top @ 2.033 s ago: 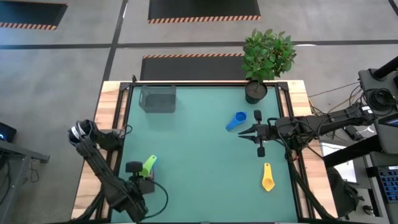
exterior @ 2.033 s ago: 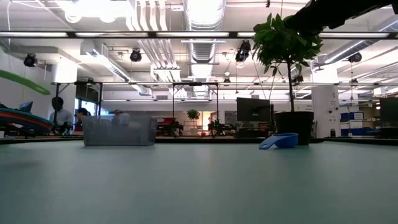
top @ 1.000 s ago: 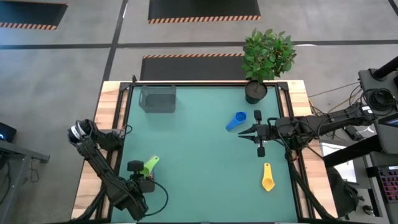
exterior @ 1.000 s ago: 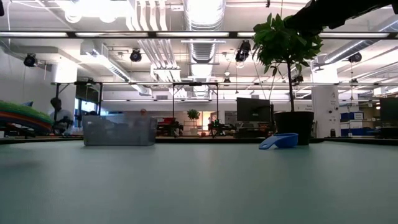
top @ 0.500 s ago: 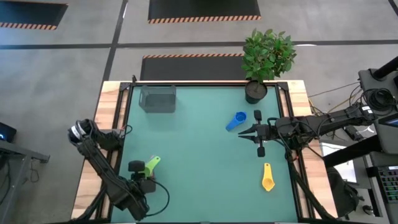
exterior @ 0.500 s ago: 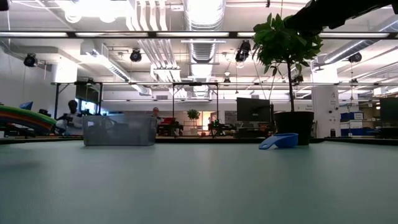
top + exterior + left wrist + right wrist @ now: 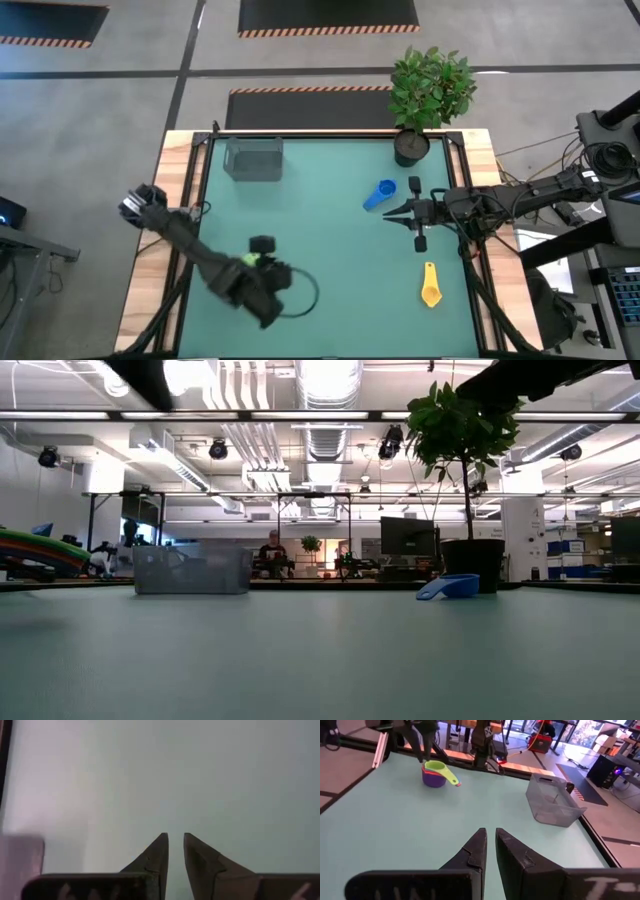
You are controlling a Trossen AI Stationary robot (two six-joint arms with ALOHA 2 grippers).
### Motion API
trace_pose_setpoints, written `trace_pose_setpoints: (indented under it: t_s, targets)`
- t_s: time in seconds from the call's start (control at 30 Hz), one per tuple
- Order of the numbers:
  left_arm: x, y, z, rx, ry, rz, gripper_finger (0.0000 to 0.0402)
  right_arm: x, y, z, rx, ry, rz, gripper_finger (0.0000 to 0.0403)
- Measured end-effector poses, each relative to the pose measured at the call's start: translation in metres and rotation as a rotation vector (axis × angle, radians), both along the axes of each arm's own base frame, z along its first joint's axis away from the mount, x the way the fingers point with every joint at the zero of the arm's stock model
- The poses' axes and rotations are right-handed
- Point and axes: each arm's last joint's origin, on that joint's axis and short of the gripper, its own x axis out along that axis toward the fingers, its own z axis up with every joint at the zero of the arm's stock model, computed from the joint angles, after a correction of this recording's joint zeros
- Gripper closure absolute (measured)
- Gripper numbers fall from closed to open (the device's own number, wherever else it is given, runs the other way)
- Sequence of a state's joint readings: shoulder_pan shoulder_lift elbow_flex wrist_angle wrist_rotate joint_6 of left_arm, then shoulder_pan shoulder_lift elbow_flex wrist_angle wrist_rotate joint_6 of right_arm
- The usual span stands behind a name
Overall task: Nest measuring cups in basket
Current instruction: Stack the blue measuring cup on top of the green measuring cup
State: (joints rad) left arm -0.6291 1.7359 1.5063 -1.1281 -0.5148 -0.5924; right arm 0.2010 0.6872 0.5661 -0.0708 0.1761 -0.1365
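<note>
Under our left hand [image 7: 262, 246], fingers nearly together, empty: green cup atop purple cup [image 7: 440, 774], prob. pre-nested off-basket. Basket [image 7: 253, 158] well beyond it. Right hand [image 7: 392, 213], narrow too, waits beside blue cup [image 7: 380, 193]; yellow cup [image 7: 430, 286] in front.

The left arm [image 7: 215, 272] covers nearly all of the green cup [image 7: 247, 260] in the overhead view.

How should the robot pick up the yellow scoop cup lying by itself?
Probably by its handle. The yellow measuring cup lies flat on the table, its thin straight handle pointing toward the far edge and its bowl toward the near edge. Coming straight down from above and pinching across the narrow handle looks easiest. The right gripper is nearest.
</note>
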Motion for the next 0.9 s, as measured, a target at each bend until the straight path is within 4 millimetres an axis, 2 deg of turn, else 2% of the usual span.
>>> trace_pose_setpoints:
  t_s: [0.23, 0.6, 0.73, 0.9]
  targets:
    - [0.042, 0.038, -0.005, 0.045, -0.093, -0.104, 0.0363, -0.005, 0.007, 0.002, -0.045, -0.008, 0.052, 0.0374]
    - [0.08, 0.09, -0.027, 0.077, -0.295, -0.076, 0.0363, -0.025, 0.006, 0.009, 0.037, -0.029, 0.05, 0.0374]
    - [0.083, 0.097, -0.034, 0.077, -0.333, -0.063, 0.0363, -0.028, 0.001, 0.004, 0.067, 0.021, -0.085, 0.0374]
    - [0.082, 0.093, -0.033, 0.152, -0.351, -0.056, 0.0363, -0.026, -0.002, -0.011, 0.091, 0.142, -0.242, 0.0375]
